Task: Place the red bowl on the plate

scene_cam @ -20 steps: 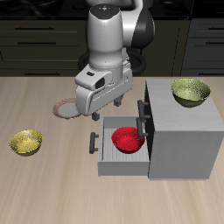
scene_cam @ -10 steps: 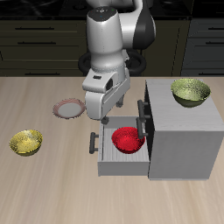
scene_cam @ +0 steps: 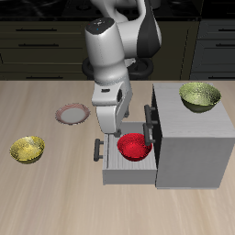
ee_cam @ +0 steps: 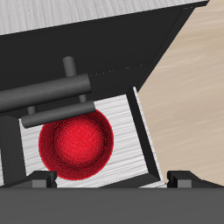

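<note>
The red bowl (scene_cam: 134, 147) sits upright inside the open drawer (scene_cam: 114, 169) of a grey cabinet (scene_cam: 193, 138). In the wrist view the red bowl (ee_cam: 77, 144) fills the pale drawer floor, just beyond my fingertips. My gripper (scene_cam: 109, 128) hangs open over the drawer's outer end, beside the bowl and above it, holding nothing. In the wrist view the gripper (ee_cam: 112, 179) has its jaws spread wide. The plate (scene_cam: 72, 114), pale with a pinkish rim, lies on the table beyond the drawer, clear of my arm.
One yellow-green bowl (scene_cam: 200, 95) stands on top of the cabinet; another yellow-green bowl (scene_cam: 27, 149) rests on the table nearer the front. A dark handle bar (ee_cam: 44, 92) crosses above the bowl in the wrist view. Drawer walls surround the bowl.
My arm has swung from over the plate toward the drawer, and the gripper has turned to point down and dropped lower. More of the plate shows now. The bowl has not moved.
</note>
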